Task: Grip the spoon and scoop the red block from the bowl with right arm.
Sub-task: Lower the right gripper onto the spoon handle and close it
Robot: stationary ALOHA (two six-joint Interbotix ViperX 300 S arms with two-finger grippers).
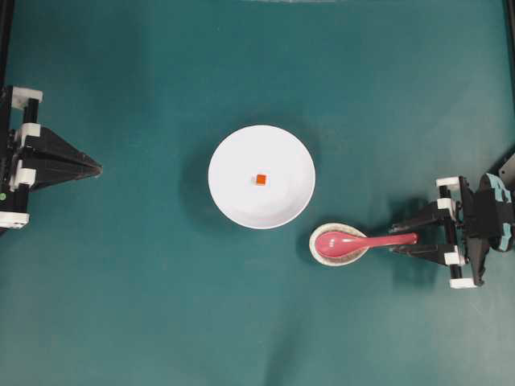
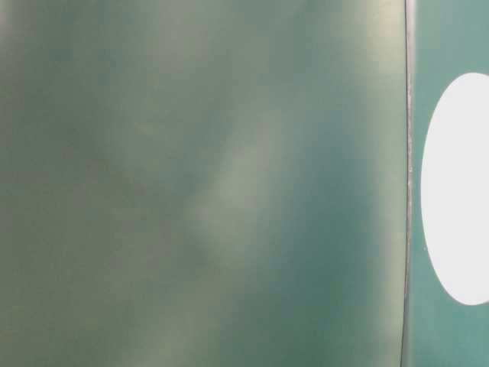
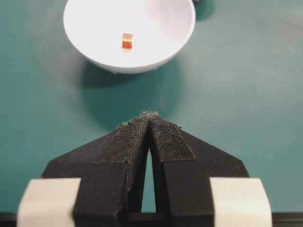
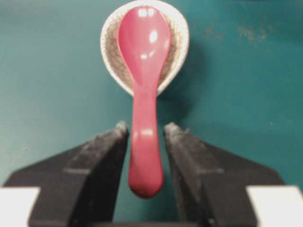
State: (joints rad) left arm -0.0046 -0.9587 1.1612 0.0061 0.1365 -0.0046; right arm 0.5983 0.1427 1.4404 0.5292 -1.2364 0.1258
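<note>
Right tool (image 4: 146, 137) straddles the spoon (image 4: 144, 94) handle, gaps either side.

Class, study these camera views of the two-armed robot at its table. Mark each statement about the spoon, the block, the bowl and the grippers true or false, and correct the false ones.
1. The red block lies inside the bowl. True.
2. The spoon rests with its scoop in the bowl. False: its scoop sits in the speckled spoon rest.
3. The right gripper has its fingers either side of the spoon's handle. True.
4. The left gripper stands wide open. False: its fingers are together.
5. The spoon already carries the block. False: its scoop is empty.
</note>
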